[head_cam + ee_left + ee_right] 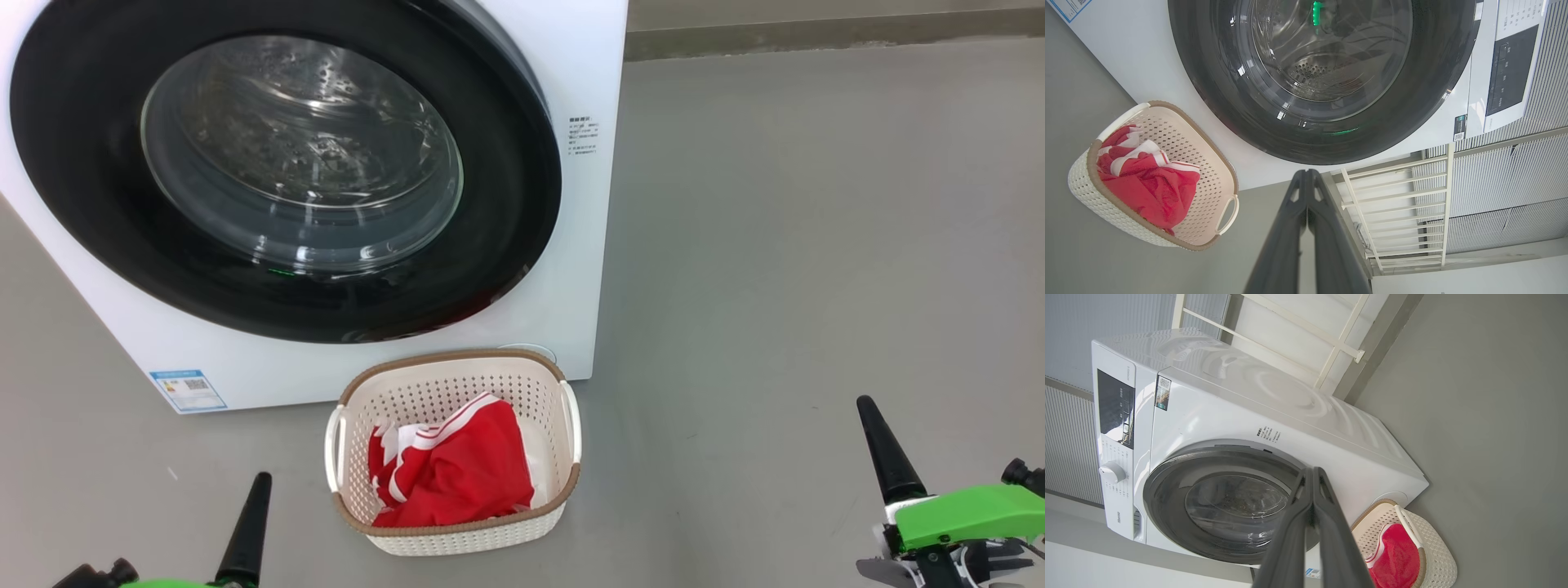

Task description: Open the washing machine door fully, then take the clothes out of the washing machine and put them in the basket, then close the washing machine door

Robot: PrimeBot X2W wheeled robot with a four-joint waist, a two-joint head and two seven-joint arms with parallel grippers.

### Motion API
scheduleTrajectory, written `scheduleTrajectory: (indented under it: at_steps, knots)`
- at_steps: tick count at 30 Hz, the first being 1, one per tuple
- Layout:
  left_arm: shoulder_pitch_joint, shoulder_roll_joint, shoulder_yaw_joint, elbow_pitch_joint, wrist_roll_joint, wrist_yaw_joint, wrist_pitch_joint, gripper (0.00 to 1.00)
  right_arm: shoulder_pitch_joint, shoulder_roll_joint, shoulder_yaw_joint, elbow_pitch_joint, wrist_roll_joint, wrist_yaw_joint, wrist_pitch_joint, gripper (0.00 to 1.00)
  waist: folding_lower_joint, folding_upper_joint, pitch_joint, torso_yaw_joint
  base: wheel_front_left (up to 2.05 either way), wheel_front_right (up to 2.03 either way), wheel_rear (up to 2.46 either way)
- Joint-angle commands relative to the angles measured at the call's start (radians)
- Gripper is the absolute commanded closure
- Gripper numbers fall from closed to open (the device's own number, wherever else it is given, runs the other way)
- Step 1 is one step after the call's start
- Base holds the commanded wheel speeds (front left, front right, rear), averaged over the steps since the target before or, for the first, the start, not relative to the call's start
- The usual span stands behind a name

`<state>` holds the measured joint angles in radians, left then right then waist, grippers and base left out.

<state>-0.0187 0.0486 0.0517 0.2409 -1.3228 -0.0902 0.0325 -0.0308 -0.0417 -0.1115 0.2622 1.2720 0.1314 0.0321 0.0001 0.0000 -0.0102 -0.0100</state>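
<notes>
Left gripper (260, 490) at lower left of head view, right gripper (870, 416) at lower right. Both closed tight, fingers pressed together, nothing held, well apart from everything. Wrist views agree: dark fingers meet at a point, no cloth between.

Basket (445, 359) sits bottom centre on the grey floor (816, 245), just in front of the washing machine (588, 82), toward the right end of its front in frame. Clothes (457, 474) are inside it, red with white striped trim, bunched up.

Washing machine door (302, 155) fills the upper left. In the right wrist view its black ring looks flush on the white front, so it reads as shut. Drum through the glass is bare steel, no red visible. Blue label (188, 390) is low left on the front.

Judgement: unloading done, door closing done or at its very end, so the task looks essentially complete. Next move, if any: a light push on the ring to check the latch, otherwise hold arms clear.
</notes>
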Motion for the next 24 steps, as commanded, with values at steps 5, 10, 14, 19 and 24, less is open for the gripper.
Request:
scheduleTrajectory:
  at_steps: [5,10,14,19,24]
  knots:
    - [-0.057,0.007,0.037,-0.015,-0.068,-0.021,0.020,1.00,-0.057,-0.009,0.009,-0.024,0.089,-0.001,0.019,1.00,-0.0001,0.0000,0.003,0.002,0.00,0.00,0.00]
    - [-0.065,0.006,0.043,-0.010,-0.119,-0.026,0.034,1.00,-0.062,-0.009,0.007,-0.022,0.147,-0.001,0.034,1.00,-0.0001,0.0000,0.005,0.004,0.00,0.00,0.00]
    - [-0.071,0.005,0.048,-0.007,-0.160,-0.029,0.046,1.00,-0.066,-0.009,0.004,-0.021,0.193,-0.001,0.045,1.00,-0.0001,0.0000,0.007,0.005,0.00,0.00,0.00]
    - [-0.078,0.004,0.054,-0.002,-0.211,-0.034,0.060,1.00,-0.070,-0.009,0.001,-0.020,0.252,-0.001,0.060,1.00,-0.0001,0.0000,0.010,0.007,0.00,0.00,0.00]
    - [-0.086,0.002,0.060,0.002,-0.262,-0.038,0.074,1.00,-0.075,-0.009,-0.001,-0.018,0.310,-0.001,0.075,1.00,-0.0001,0.0000,0.012,0.009,0.00,0.00,0.00]
